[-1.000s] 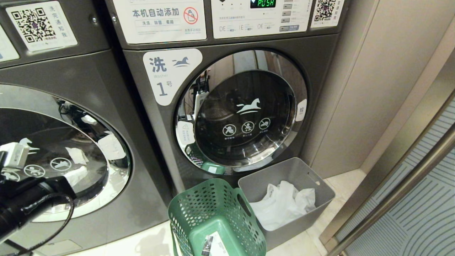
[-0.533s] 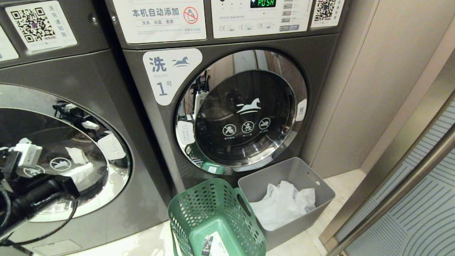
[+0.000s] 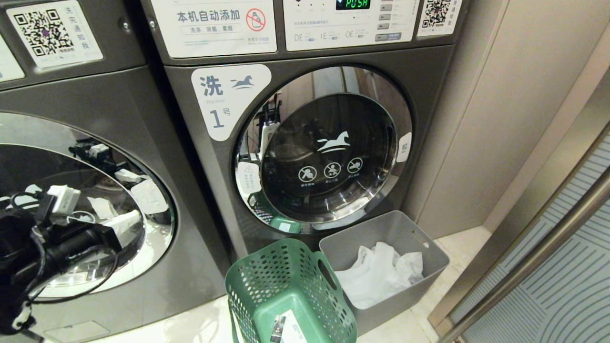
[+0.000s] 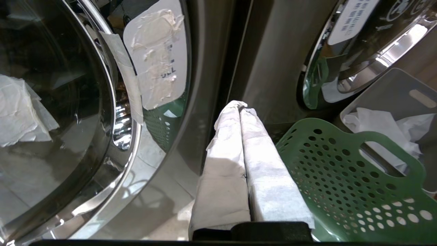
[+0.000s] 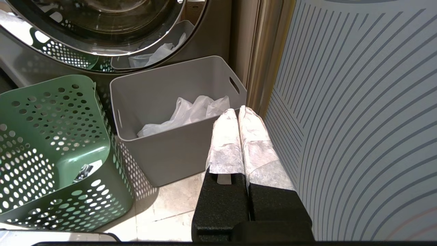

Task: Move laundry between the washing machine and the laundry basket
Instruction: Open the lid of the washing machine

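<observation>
The left gripper [image 4: 239, 112], fingers pressed together and empty, should aim at the washing machine [image 3: 86, 200] door's edge before opening.

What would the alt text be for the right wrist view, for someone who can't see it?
The right gripper, jaws shut and empty, hangs beside a grey bin holding white cloth. Beside the bin stands the green laundry basket, with a chrome-rimmed washer door behind both and a striped panel on the gripper's other side.

Closed right claw [image 5: 238, 112] beside grey bin [image 5: 177, 150], green basket [image 5: 51, 143].
</observation>
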Motion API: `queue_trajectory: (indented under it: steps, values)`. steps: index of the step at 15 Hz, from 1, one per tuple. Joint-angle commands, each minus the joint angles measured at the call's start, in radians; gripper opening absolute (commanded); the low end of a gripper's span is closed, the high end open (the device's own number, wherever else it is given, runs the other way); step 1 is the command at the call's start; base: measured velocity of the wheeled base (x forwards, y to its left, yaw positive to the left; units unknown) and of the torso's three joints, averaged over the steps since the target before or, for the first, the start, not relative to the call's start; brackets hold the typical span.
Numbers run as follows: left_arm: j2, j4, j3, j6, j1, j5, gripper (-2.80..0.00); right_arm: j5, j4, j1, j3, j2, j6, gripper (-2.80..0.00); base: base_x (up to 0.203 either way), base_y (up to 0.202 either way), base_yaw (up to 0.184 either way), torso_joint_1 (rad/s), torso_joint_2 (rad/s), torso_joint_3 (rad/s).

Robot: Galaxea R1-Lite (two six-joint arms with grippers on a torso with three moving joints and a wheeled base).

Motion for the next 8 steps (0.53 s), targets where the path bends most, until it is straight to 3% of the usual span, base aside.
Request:
queue_trajectory:
  steps: [1,3,8]
  values:
    - [0.085,-0.021,-0.064,0.001,-0.010,-0.004,-2.80,0.000,0.000,0.000,0.000,0.001,-0.001,-2.80,0.000,0.000,0.000,0.000,0.00,0.000]
    - [0.150,-0.056,-0.125,0.000,-0.015,-0.012,-2.80,0.000,0.000,0.000,0.000,0.001,-0.001,-2.80,0.000,0.000,0.000,0.000,0.00,0.000]
    - [0.205,-0.062,-0.189,-0.002,-0.017,-0.117,-2.80,0.000,0.000,0.000,0.000,0.001,-0.001,-2.80,0.000,0.000,0.000,0.000,0.00,0.000]
